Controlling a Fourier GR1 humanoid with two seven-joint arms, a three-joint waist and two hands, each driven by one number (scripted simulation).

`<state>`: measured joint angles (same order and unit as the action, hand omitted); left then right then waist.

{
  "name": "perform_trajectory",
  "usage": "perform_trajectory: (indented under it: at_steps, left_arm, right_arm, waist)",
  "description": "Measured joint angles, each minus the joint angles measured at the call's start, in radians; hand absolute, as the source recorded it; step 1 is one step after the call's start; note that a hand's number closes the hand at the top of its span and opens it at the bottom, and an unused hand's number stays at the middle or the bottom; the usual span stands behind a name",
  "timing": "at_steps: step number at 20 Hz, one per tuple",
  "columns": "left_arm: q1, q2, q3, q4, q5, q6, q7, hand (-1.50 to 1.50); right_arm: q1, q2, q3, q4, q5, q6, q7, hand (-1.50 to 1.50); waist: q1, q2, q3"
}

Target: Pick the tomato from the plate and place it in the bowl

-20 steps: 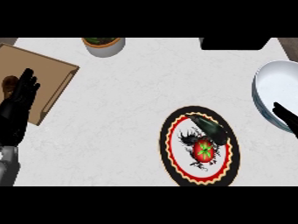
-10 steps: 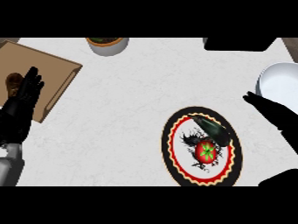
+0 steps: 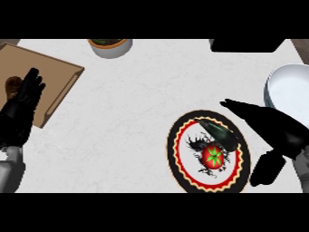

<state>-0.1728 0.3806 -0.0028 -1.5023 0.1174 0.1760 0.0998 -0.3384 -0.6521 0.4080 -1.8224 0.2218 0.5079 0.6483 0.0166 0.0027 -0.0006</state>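
Head view. We take the plate (image 3: 181,149) as our landmark: one round plate with a black rim, a red and cream scalloped band and a white centre bearing dark markings.

Hidden or unclear: the bowl (image 3: 297,90), up and to the right of the plate, is cut off by the view's right edge, and its lower part is covered by the right hand (image 3: 277,127). A dark green object (image 3: 218,132) lies on the plate's upper right part, just above the tomato; we cannot make out what it is. On the wooden board (image 3: 50,86), far to the left of the plate, a small brown item (image 3: 13,84) is partly hidden behind the left hand (image 3: 19,108), and we cannot identify it. A pot (image 3: 110,46) with dark contents, up and to the left of the plate, is cut by the top of the scene, as is a black block (image 3: 246,45) above the plate.

The task's thing: one tomato (image 3: 212,156), red with a green star-shaped stalk scar on top, sits on the plate, right of its centre. No hand touches it.

Hands: the right hand hangs just to the right of the plate, its fingers stretched up and left toward the plate's upper edge, the thumb pointing down beside the plate's right rim; it is released and holds nothing. The left hand rests far left of the plate, over the board's edge, fingers straight and pointing up, released as well.

Count: one plate, one tomato, one bowl, one board, one pot, two hands.
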Motion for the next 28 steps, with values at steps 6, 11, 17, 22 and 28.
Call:
perform_trajectory:
  at_steps: [6, 11, 17, 22, 28]
  left_arm:
    - [0.021, -0.011, 0.013, -0.01, -0.019, -0.007, 0.003, 0.0]
    - [0.017, -0.019, 0.038, 0.008, -0.021, -0.034, -0.01, 0.0]
    - [0.027, -0.034, 0.049, -0.015, -0.044, -0.042, 0.006, 0.0]
    - [0.004, -0.051, 0.062, -0.026, -0.065, -0.047, 0.036, 0.0]
    - [0.036, -0.069, 0.077, -0.051, -0.083, -0.072, 0.041, 0.0]
  right_arm:
    - [-0.016, 0.077, 0.066, 0.087, 0.05, 0.094, 0.049, -1.5]
    - [-0.036, 0.131, 0.086, 0.117, 0.176, 0.094, 0.02, -1.5]
    - [0.026, 0.161, 0.114, 0.147, 0.364, -0.01, -0.092, -1.5]
    - [0.071, 0.217, 0.105, 0.166, 0.42, 0.014, -0.108, -1.5]
    - [0.107, 0.276, 0.097, 0.228, 0.504, 0.013, -0.15, -1.5]
  waist:
    - [-0.007, -0.002, 0.0]
    - [-0.011, -0.002, 0.001]
    - [-0.014, -0.003, 0.001]
    - [-0.015, -0.003, 0.001]
    - [-0.015, -0.003, 0.001]
